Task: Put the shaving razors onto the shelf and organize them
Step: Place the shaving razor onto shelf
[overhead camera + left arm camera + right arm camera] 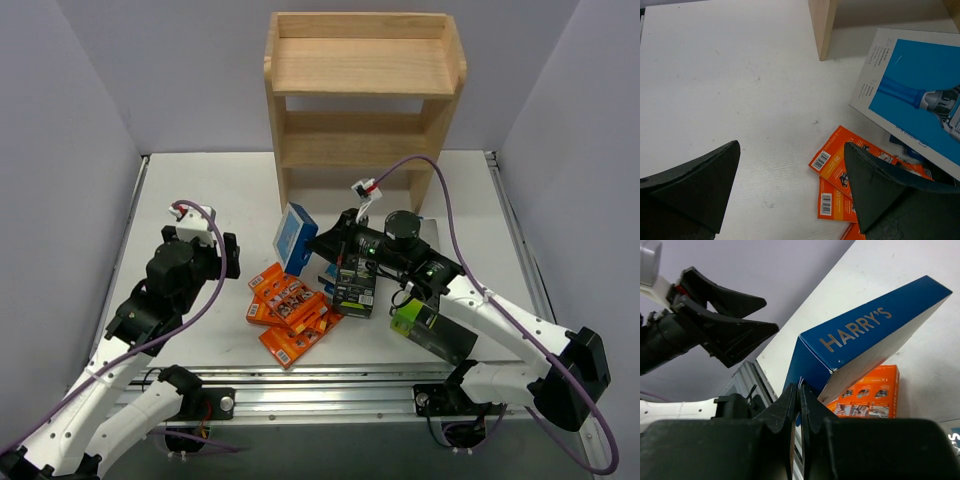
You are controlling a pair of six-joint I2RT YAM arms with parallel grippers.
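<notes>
Lying before shelf (pixel 360 65): razor boxes (pixel 291 308)

shelf (pixel 360 65): 1, three tiers
blue-and-white boxes (pixel 295 237): 1 clear, at right gripper (pixel 322 242) tip; blue edge of a second below it
orange packs (pixel 290 315): at least 4, overlapping, exact count unclear
black boxes (pixel 353 292): 2, under right arm

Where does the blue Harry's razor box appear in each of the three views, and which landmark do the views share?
Top external: the blue Harry's razor box stands tilted near the centre, in front of the shelf.
Left wrist: the box fills the right edge, with its razor picture showing.
Right wrist: the box is centre right, with its lettered blue side showing.
Shared landmark: the orange packs close to it.
</notes>
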